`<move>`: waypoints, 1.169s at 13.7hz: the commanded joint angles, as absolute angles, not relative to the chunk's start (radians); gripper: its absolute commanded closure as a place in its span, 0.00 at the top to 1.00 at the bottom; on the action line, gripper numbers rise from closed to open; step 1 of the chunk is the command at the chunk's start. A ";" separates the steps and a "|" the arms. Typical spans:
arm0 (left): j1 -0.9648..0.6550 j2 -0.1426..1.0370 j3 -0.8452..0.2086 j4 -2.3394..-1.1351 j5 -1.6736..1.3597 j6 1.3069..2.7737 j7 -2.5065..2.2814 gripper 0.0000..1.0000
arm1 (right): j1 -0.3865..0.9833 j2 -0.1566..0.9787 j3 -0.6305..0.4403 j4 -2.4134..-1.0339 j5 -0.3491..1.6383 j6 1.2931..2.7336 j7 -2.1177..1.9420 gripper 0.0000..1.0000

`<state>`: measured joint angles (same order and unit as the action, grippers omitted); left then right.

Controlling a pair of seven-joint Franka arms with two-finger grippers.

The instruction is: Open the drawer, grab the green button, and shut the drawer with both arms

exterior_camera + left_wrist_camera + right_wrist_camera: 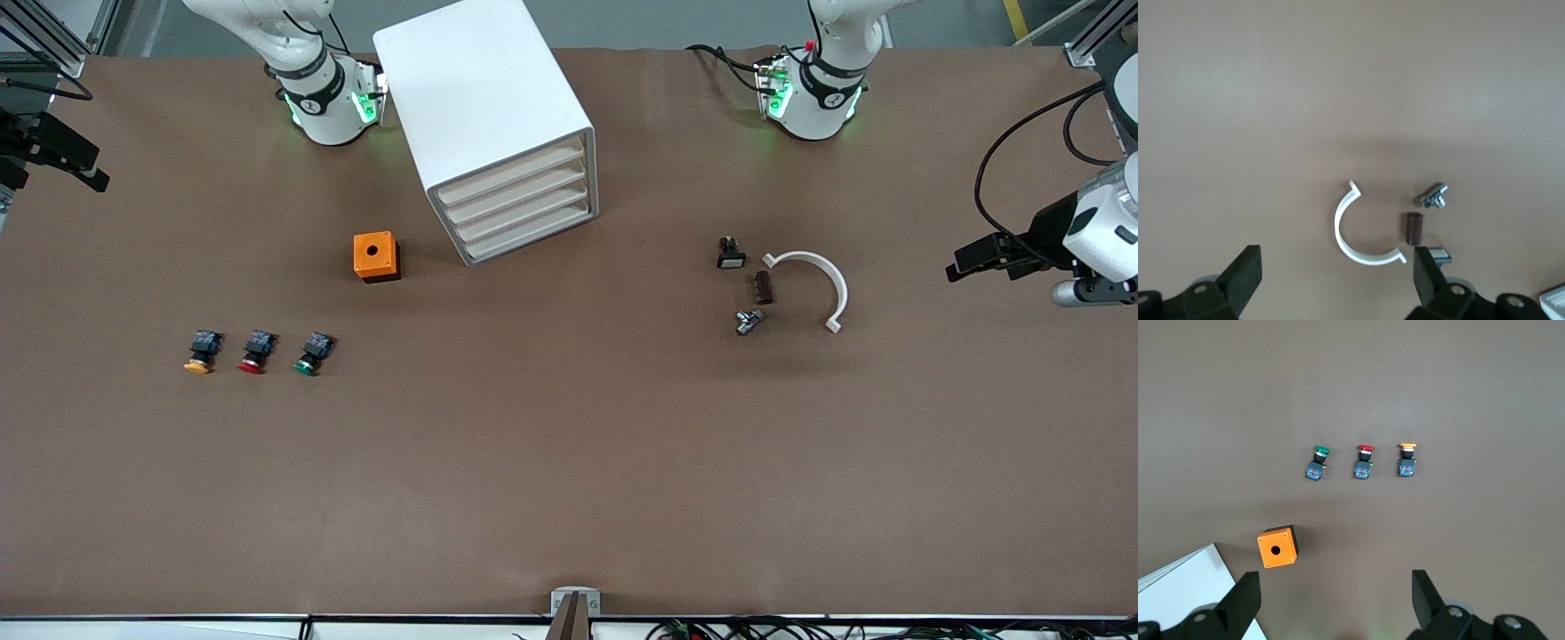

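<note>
Front view: both arms raised, the bases and upper links showing along the top edge; both grippers in sight at the side edges. White cabinet standing between the two bases, turned at an angle, four drawers stacked in its face, the top drawer and the rest all pushed in, contents hidden. Orange box with a round hole just beside the cabinet, toward the right arm's end. Nearer the camera, three push buttons in a row: yellow-capped, red-capped, then the green button, lying on its side, cap toward the camera, body slanting away. Toward the left arm's end, a white curved clip near some small parts.

Left wrist view: left gripper spread wide, holding nothing, hanging over the clip.

Right wrist view: right gripper spread wide, empty, over bare table near the orange box and the button row.
</note>
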<state>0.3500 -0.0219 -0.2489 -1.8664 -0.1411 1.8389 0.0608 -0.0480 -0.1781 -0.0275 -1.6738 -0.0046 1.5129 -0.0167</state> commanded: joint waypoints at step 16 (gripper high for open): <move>0.136 -0.018 -0.114 -1.569 0.000 1.698 0.041 1.00 | -0.054 -0.199 -0.026 -1.692 0.014 1.499 -0.032 1.00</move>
